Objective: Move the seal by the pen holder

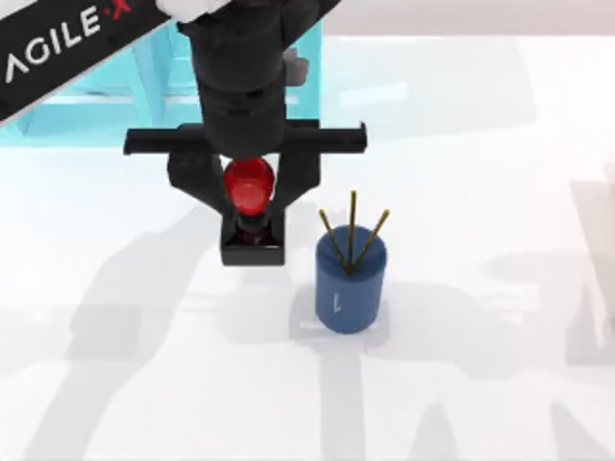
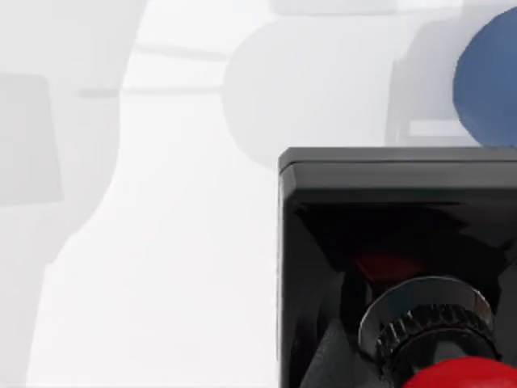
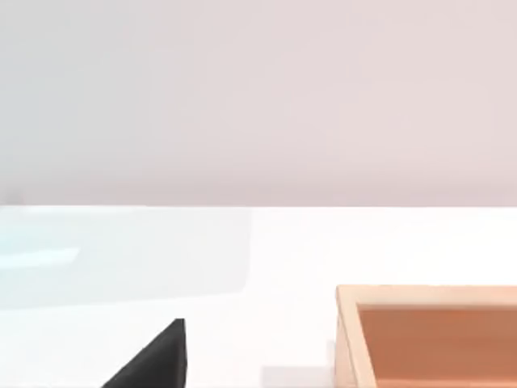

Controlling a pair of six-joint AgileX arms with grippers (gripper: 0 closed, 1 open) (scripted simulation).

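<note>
1. Beside the pen holder, on its left, the seal stands upright.
2. My left gripper clasps its glossy red knob.
3. Small, rigid, probably light; the smooth knob could slip.

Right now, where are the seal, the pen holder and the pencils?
seal (image 1: pixel 249 185): top view, on its red knob.
pen holder (image 1: pixel 350 288): top view, on its blue side.
pencils (image 1: pixel 352 223): top view, on the middle pencil.

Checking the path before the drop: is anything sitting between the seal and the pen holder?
Nothing visible. The left hand grips the seal by its red knob, just left of the pen holder; between them lies bare white table.
</note>
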